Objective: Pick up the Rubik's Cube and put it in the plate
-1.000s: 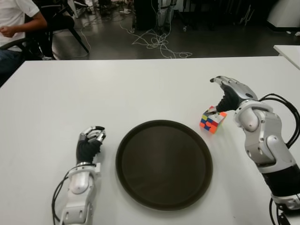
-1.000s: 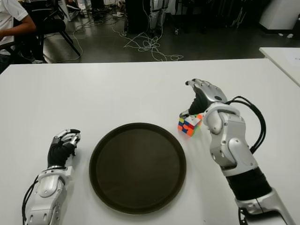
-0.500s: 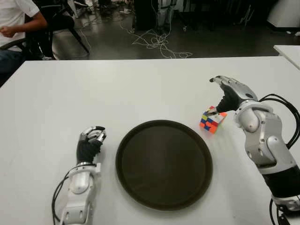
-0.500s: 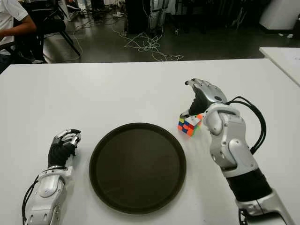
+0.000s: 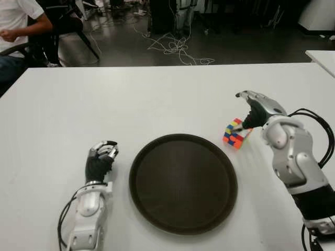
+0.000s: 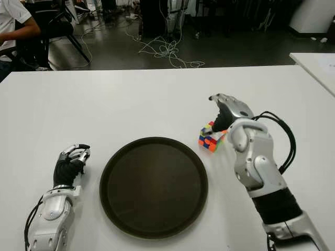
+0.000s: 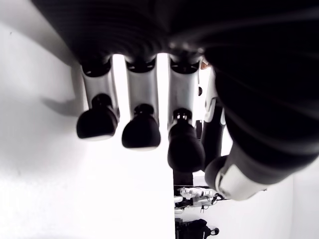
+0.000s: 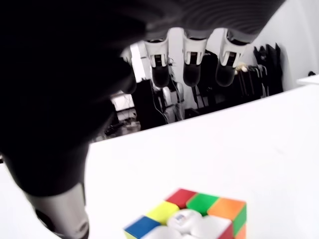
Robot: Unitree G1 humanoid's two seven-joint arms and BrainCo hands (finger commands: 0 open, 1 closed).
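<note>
Right wrist view: one Rubik's Cube (image 8: 192, 219) under the spread right robot hand (image 5: 255, 107).

A white table (image 5: 157, 99) carries everything. A round dark plate (image 5: 183, 183) lies near its front middle. The Rubik's Cube (image 5: 235, 135) sits just beside the plate's far right rim.

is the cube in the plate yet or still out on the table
Out. The Rubik's Cube sits on the white table just past the plate's far right rim, under the open right hand.
</note>
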